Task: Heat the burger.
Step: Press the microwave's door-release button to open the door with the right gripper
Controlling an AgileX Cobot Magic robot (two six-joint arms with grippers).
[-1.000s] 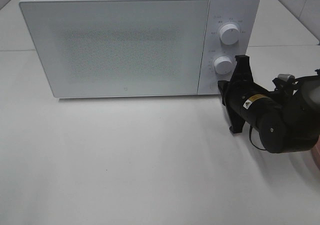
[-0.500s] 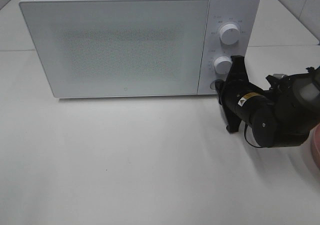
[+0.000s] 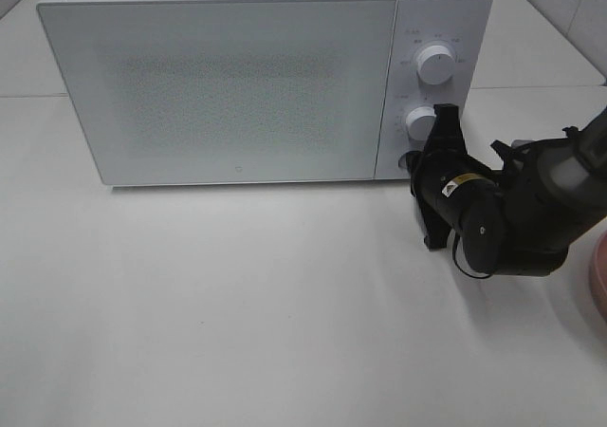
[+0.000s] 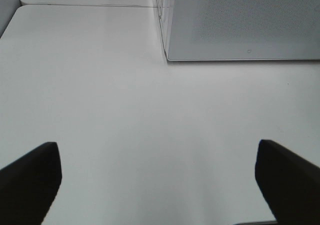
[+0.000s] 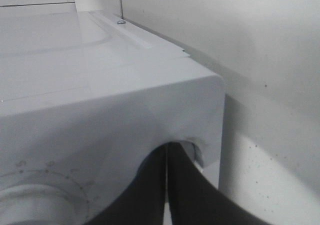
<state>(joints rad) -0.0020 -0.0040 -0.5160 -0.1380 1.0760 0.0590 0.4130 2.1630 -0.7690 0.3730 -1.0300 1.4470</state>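
Nearest you, the left claw hangs released over the bare white counter, its two dark fingers spread wide with nothing between them. At the right edge of the high view you can see a sliver of a round pink plate on the counter, cut off by the frame. Just beyond it the black right arm reaches across to the front of the white microwave oven. Your right claw is clenched, its fingers pressed together on nothing. Its tips sit at the bottom middle of the control panel, against what looks like a round button, though the wrist view is too close and shadowed to be sure they touch. Above that spot are the lower white dial and the upper white dial. The oven's frosted door is closed. The burger shows in none of your views, so you cannot tell where it is.
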